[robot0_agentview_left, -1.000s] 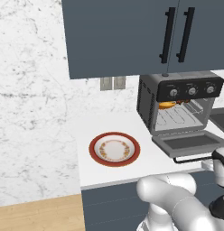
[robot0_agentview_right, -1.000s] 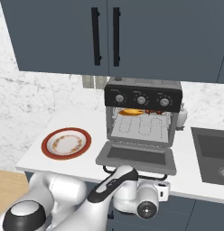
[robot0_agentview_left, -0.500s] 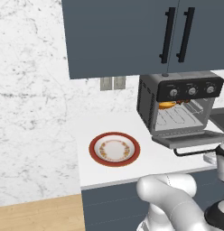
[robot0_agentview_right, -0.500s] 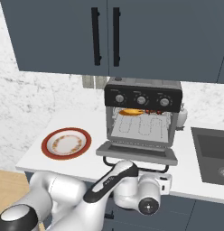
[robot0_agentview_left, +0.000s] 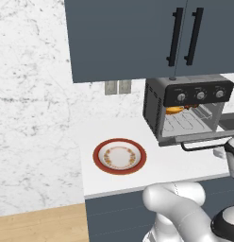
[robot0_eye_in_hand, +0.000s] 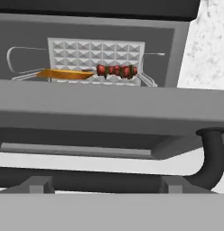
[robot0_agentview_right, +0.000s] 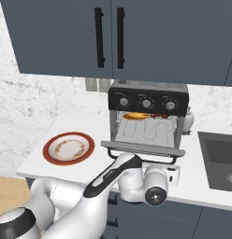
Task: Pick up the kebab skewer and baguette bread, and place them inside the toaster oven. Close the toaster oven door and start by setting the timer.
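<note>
Once the two earlier moments were set against this one, the door [robot0_agentview_right: 143, 148] of the toaster oven [robot0_agentview_right: 148, 119] was found to have been lifted from its dropped-open slope to roughly level, with the arm raised beneath its front edge. From the left base view the door was seen almost edge-on, its bar handle [robot0_agentview_left: 204, 144] projecting forward. The baguette [robot0_eye_in_hand: 64, 74] and the kebab skewer [robot0_eye_in_hand: 116, 70] were already laid side by side on the wire rack [robot0_eye_in_hand: 98, 56] inside, end nearly to end, so the loading part of the task was judged done. In the hand view the underside of the door filled the middle, and the handle's bar ran across just below it. The fingers were taken to be spread wide with nothing gripped (their tips could not be made out, and whether the hand touched the door could not be told). The red-rimmed plate [robot0_agentview_left: 120, 156] was left bare on the surface [robot0_agentview_left: 171, 165]. Closing was judged under way but unfinished, and the timer knob untouched.
</note>
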Tool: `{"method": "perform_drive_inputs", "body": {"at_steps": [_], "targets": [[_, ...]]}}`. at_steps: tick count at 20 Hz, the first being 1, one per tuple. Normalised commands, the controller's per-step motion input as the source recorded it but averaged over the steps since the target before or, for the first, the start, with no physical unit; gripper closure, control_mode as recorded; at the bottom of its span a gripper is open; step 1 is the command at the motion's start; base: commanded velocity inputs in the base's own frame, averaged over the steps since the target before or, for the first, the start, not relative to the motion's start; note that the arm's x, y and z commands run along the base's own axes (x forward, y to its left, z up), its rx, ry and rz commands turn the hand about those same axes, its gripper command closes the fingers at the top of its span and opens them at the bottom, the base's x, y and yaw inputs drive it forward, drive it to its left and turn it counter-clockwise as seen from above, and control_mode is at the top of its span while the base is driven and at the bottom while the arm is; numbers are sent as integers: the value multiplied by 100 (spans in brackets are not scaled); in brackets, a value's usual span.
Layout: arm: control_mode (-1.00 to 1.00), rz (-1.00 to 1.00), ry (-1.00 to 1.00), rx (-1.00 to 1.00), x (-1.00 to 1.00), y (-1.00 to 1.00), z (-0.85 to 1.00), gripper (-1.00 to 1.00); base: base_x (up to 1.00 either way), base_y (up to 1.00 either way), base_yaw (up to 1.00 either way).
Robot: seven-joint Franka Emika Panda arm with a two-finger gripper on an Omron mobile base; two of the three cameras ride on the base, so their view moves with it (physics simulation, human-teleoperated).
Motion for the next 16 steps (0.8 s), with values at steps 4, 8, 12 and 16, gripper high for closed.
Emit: {"method": "perform_drive_inputs", "body": {"at_steps": [4,8,12,16], "targets": [[-100,0,0,0,34,9,38,-100,0,0,0],[-100,0,0,0,38,13,31,-100,0,0,0],[-100,0,0,0,39,12,22,-100,0,0,0],[-100,0,0,0,39,10,17,-100,0,0,0]]}}
